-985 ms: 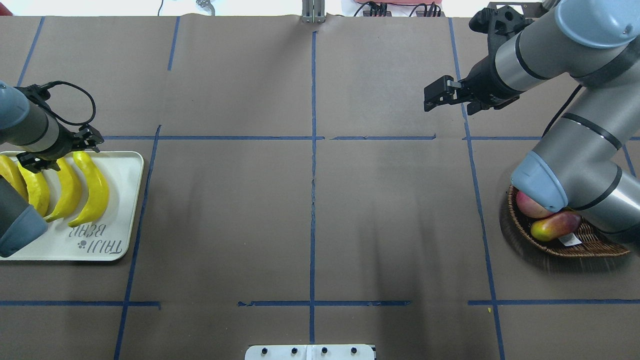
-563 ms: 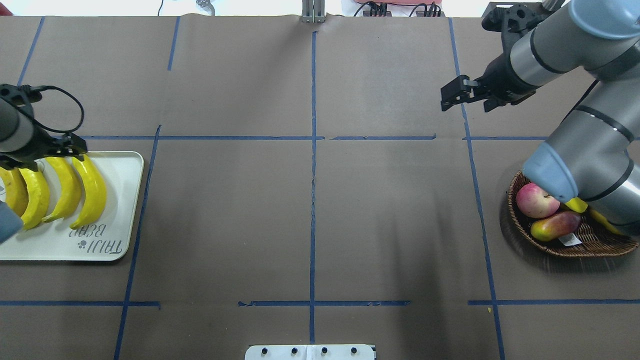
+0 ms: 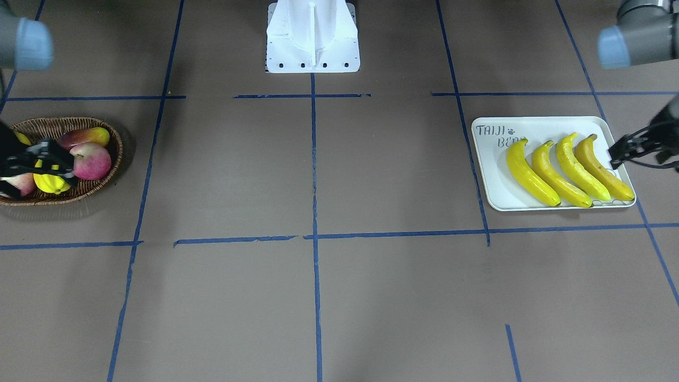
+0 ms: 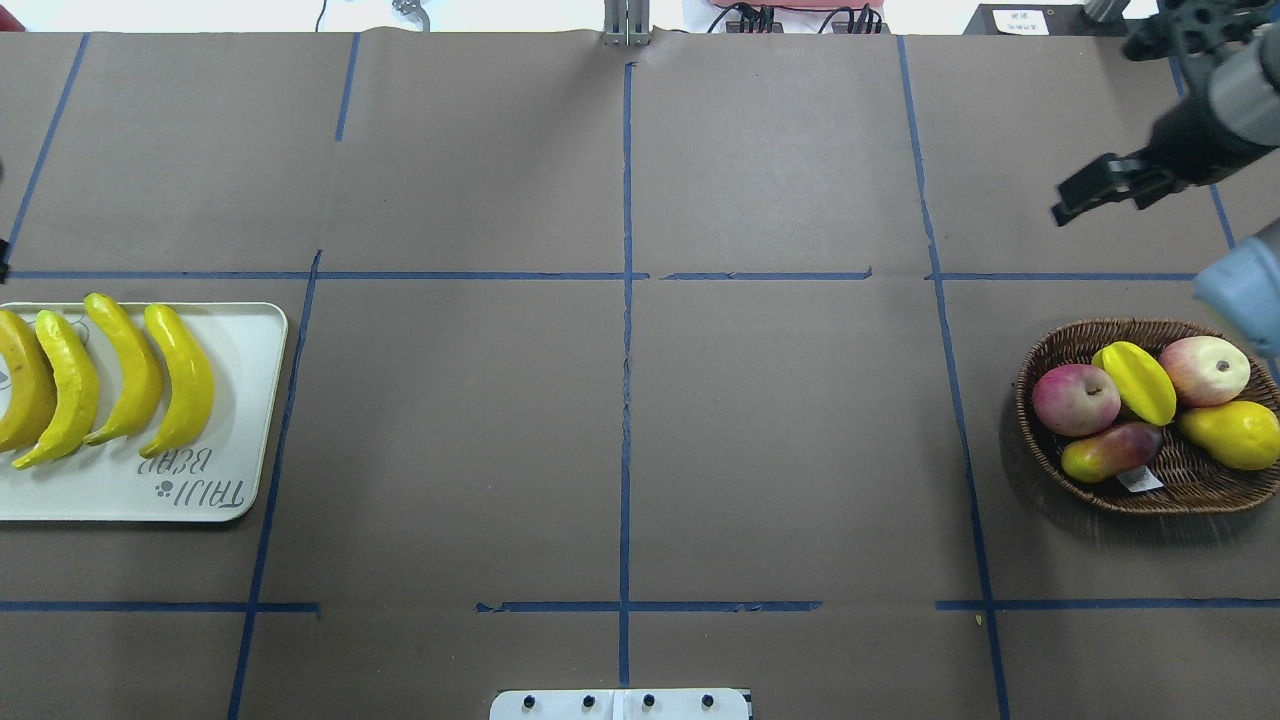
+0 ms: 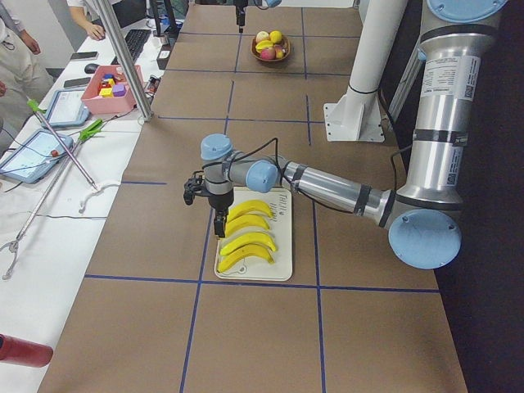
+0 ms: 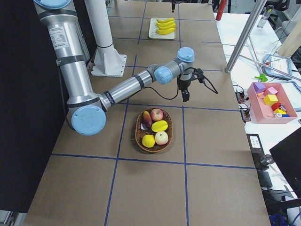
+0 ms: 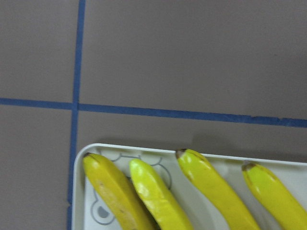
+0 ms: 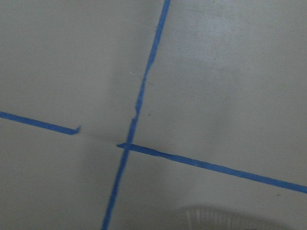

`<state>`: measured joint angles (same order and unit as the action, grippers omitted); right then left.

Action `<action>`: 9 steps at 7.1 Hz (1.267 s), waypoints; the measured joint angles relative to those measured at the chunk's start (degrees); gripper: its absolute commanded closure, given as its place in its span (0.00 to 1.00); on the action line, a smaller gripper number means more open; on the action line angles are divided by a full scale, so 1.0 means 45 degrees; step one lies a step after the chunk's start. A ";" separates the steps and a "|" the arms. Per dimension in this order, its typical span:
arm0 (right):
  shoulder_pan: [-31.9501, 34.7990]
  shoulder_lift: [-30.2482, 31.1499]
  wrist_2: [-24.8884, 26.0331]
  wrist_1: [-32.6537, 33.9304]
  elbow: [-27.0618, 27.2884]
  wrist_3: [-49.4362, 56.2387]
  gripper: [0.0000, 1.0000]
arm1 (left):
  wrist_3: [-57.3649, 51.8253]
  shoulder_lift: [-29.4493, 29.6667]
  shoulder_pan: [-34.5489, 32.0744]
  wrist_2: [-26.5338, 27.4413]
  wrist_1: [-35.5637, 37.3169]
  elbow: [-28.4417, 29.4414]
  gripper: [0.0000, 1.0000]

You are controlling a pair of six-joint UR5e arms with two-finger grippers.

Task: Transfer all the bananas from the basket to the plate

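Four bananas (image 4: 120, 375) lie side by side on the off-white plate (image 4: 240, 400), one of them darker and brownish (image 3: 602, 170). They also show in the left wrist view (image 7: 144, 196). No long banana shows in the dark wicker basket (image 4: 1150, 490). My left gripper (image 3: 614, 155) hovers just off the plate's outer end, open and empty. My right gripper (image 4: 1062, 212) hangs above the table beyond the basket; in the front-facing view (image 3: 63, 162) its fingers look apart and empty.
The basket holds two red apples (image 4: 1075, 398), a yellow starfruit (image 4: 1140, 382), a yellow pear-shaped fruit (image 4: 1240, 435) and a mango (image 4: 1110, 452). Brown paper with blue tape lines covers the table (image 4: 620, 400). The white robot base (image 3: 312, 37) stands at the near middle edge.
My left gripper drew back off the plate to the left, leaving the bananas lying there. My right arm swung right, uncovering the basket.
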<state>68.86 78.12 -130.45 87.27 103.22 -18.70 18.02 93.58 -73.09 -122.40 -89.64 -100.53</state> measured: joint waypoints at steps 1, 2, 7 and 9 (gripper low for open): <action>0.1053 0.0384 -0.0397 0.0025 -0.0791 0.2173 0.00 | -0.2178 0.0038 -0.0831 -0.0119 0.0579 0.0195 0.00; 0.1973 0.0531 -0.0561 0.0039 -0.1793 0.4187 0.00 | -0.3869 0.0058 -0.1556 -0.0500 0.1011 0.0463 0.00; 0.4479 0.0635 -0.0635 0.1687 -0.3733 0.6836 0.01 | -0.5912 -0.0275 -0.3214 -0.2442 0.1414 0.1416 0.00; 0.4514 0.0642 -0.0624 0.1714 -0.3666 0.6340 0.00 | -0.5847 -0.0366 -0.3236 -0.2438 0.1390 0.1645 0.00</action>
<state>89.17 81.01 -133.25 94.99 86.73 9.83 -8.30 91.94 -87.65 -133.37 -83.39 -93.13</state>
